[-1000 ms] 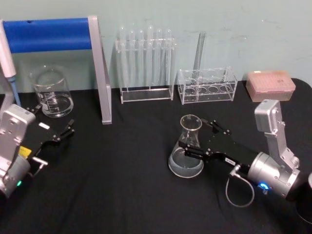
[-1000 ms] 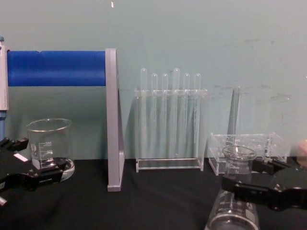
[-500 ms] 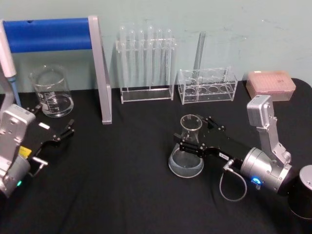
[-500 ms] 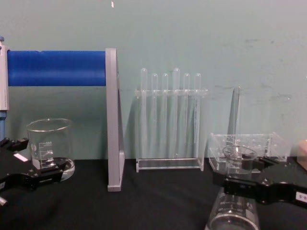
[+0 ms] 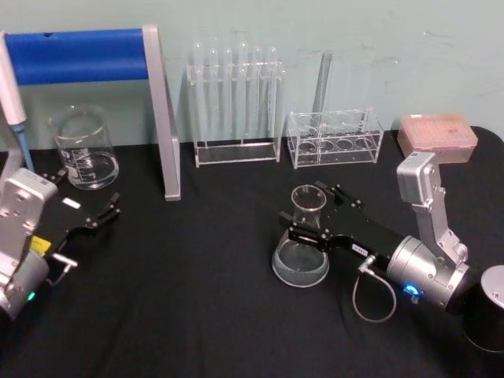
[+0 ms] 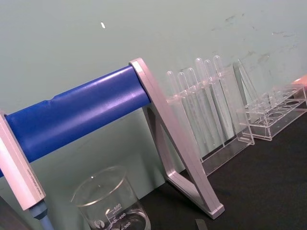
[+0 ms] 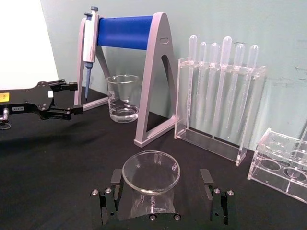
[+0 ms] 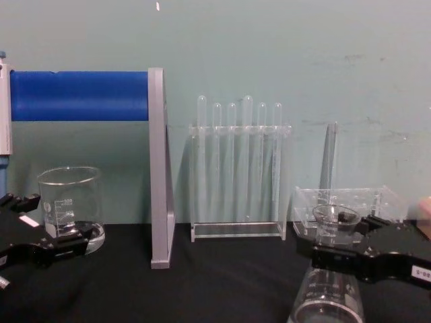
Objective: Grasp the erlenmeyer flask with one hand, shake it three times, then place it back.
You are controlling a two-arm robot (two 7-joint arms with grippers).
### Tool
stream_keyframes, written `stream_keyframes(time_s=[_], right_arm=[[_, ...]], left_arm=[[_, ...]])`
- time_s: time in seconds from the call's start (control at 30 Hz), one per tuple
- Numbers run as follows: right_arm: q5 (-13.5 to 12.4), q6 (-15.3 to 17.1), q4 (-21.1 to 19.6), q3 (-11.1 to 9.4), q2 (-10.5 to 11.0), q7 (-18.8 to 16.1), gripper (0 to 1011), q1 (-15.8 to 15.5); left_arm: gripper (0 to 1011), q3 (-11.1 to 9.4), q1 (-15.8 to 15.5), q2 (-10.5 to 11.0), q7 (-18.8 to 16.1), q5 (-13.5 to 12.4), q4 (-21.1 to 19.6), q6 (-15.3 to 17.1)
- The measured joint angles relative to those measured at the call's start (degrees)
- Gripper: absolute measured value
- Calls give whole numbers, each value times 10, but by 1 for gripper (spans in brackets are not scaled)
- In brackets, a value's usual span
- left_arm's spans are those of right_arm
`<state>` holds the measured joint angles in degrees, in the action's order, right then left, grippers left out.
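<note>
1. A thick blue bar point(image 6: 81, 112) runs crosswise, carried at its end by a silver-grey A-shaped frame point(image 6: 178, 165) whose foot stands on the black bench point(image 6: 268, 191).
2. A white pipette point(image 6: 19, 177) hangs at the bar's other end, its blue lower part pointing down.
3. A clear glass beaker point(image 6: 110, 203) with white graduation marks stands below the bar, near the pipette.
4. Beyond the frame, a clear rack point(image 6: 225, 143) holds a row of upright test tubes point(image 6: 201, 103).
5. A lower clear rack point(image 6: 276, 115) with round holes stands just beside it.
6. A pale green wall point(image 6: 144, 33) lies behind everything.
</note>
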<state>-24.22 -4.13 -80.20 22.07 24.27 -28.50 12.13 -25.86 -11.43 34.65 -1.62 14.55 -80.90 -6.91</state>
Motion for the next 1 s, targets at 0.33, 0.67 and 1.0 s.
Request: stream_keyframes(time_s=[0.33,0.67,1.0], right_arm=[[1,-1,0,0,0,0,1000,-1],[0,-1,-1,0,1,1,850,-1],[-1,-1,-1,0,1,1,594,-1]], left_arm=[[1001,0,0,0,0,0,0,0],[1001,0,0,0,0,0,0,0],[1001,0,0,0,0,0,0,0]])
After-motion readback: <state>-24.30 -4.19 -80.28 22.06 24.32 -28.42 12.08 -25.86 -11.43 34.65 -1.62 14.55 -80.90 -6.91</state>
